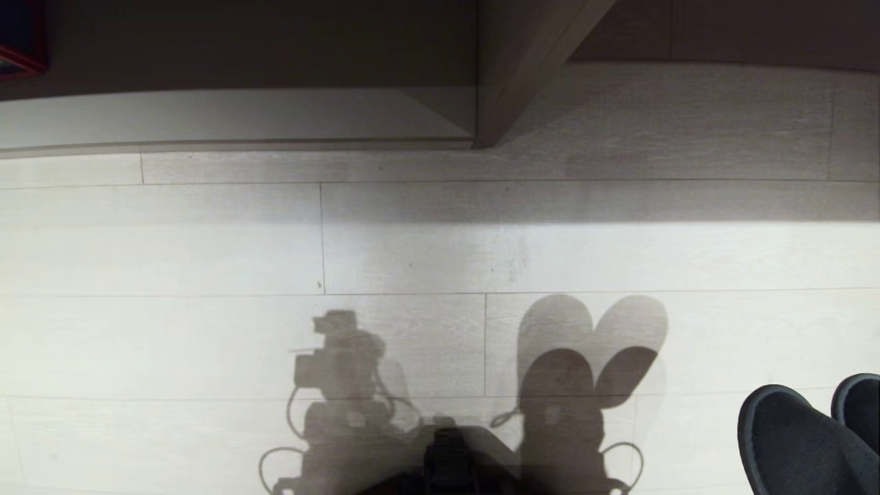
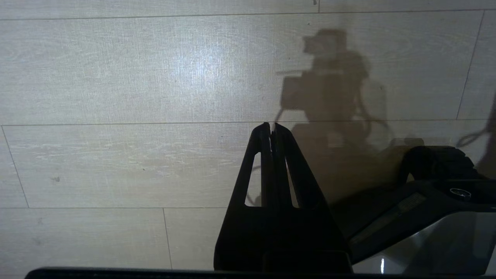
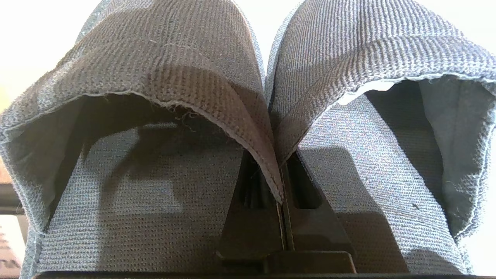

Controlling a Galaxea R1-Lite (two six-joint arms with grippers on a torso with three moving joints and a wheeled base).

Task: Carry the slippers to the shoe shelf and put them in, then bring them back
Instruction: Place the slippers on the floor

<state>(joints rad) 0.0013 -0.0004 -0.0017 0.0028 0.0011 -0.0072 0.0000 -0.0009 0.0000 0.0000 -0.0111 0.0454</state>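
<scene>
slippers: the pair of slippers [image 3: 248, 97] hangs side by side, pinched together at their inner strap edges; in the head view their dark toes [image 1: 801, 447] show at about 4 o'clock, above the floor.
right gripper: the right gripper [image 3: 282, 193] is clamped tight on the two straps where they meet.
left gripper: the left gripper [image 2: 271, 130] has its fingers pressed together, holding nothing, over the floor [image 2: 116, 97].
shoe shelf: the shoe shelf [image 1: 512, 75] stands at 12 o'clock, well apart from the slippers, pale base board [image 1: 227, 117] towards 11.
shadows: the arms and the slippers cast shadows [image 1: 584, 357] on the pale planks.
</scene>
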